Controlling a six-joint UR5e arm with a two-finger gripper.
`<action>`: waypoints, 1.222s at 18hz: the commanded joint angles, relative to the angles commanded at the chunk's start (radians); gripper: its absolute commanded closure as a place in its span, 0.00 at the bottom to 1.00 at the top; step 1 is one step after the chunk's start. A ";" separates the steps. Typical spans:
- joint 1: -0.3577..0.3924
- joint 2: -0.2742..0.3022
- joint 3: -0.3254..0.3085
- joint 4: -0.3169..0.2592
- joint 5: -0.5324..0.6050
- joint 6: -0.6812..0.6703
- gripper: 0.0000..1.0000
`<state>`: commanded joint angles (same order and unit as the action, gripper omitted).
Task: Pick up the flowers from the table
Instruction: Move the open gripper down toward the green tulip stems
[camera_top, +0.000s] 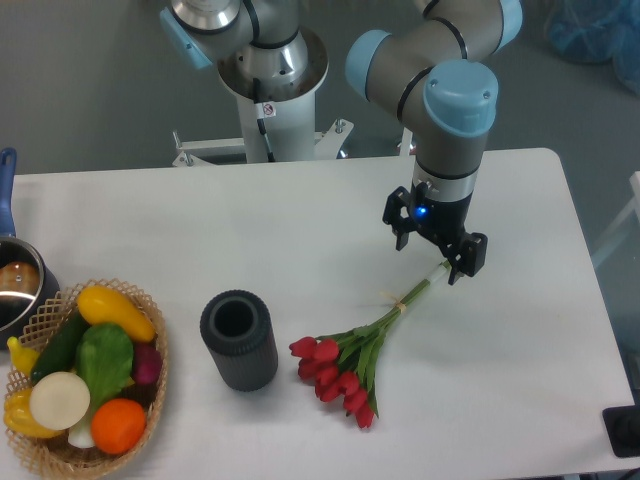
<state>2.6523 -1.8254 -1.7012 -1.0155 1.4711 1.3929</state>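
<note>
Below the spread-fingered end effector, the flowers lie with stem tips well under its fingers.

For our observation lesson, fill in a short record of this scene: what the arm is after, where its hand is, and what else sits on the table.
target: flowers, red tulips lying flat on the table
stem ends: point up and right, toward the hand
hand: hand, high over the stem ends
grip: open, not closed on the stems
left of flowers: dark cylinder cup, upright, apart from the buds
far left: basket of vegetables
left edge: pot, partly out of view
</note>
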 joint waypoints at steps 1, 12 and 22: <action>-0.002 0.000 0.000 0.002 0.000 -0.002 0.00; -0.023 -0.032 -0.044 0.052 -0.025 -0.005 0.00; -0.035 -0.116 -0.046 0.054 -0.017 0.119 0.00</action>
<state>2.6170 -1.9419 -1.7472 -0.9618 1.4542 1.5122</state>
